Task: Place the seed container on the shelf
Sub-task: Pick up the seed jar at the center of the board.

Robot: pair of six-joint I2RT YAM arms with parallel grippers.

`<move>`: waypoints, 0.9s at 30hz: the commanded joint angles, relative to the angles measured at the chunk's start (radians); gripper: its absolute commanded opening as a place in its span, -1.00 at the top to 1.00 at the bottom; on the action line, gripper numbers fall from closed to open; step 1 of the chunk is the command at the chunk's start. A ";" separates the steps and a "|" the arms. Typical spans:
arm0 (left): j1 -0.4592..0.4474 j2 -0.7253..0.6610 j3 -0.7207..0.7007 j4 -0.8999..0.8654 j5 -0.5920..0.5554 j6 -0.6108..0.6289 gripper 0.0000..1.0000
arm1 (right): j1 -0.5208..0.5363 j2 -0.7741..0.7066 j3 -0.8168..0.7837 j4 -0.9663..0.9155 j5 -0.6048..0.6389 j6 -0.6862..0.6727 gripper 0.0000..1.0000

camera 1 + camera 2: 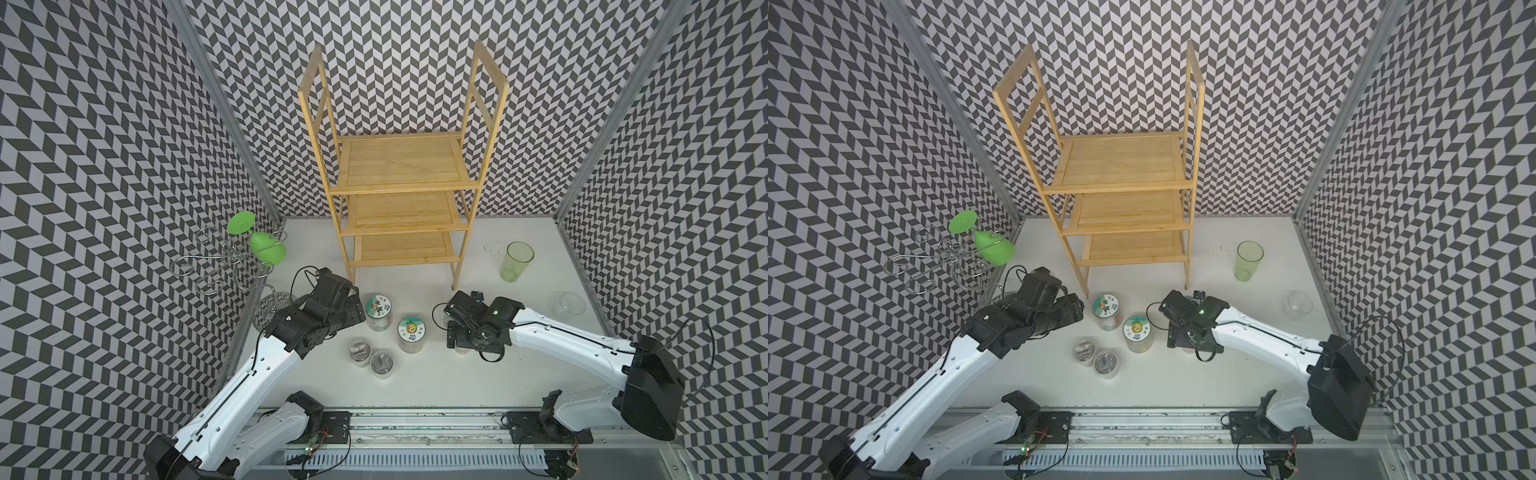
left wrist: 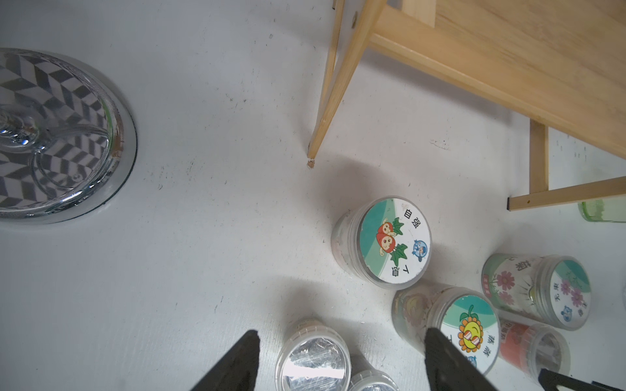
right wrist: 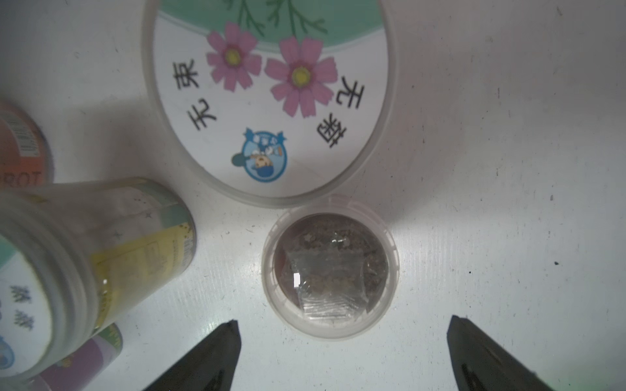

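We see the small clear-lidded seed container [image 3: 330,270] upright on the white desk [image 3: 508,169], centred just ahead of the right hand [image 3: 343,325], which is spread wide, holding nothing. The left hand [image 2: 341,333], also open and empty, hovers farther off; the bamboo shelf [image 1: 405,166] stands behind.

White arms [image 1: 249,374] carry black joints [image 1: 299,328] and cables [image 1: 297,276]; left pincer [image 2: 342,333] and right pincer [image 3: 342,320] are black
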State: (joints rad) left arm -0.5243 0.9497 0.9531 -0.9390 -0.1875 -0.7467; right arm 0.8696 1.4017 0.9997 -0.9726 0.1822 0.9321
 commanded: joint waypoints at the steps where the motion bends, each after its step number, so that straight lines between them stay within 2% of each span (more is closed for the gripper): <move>1: -0.006 0.007 0.034 -0.002 0.006 0.024 -0.56 | -0.022 0.026 -0.001 0.046 -0.005 -0.038 -0.99; 15: -0.005 0.021 0.043 0.006 0.005 0.050 -0.58 | -0.038 0.099 -0.017 0.103 -0.060 -0.075 -0.99; 27: -0.003 0.029 0.049 0.010 0.003 0.058 -0.59 | -0.038 0.097 -0.055 0.115 -0.055 -0.069 -0.80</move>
State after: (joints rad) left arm -0.5243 0.9775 0.9684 -0.9363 -0.1856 -0.7010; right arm 0.8345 1.4937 0.9558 -0.8791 0.1184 0.8635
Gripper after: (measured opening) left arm 0.794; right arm 0.906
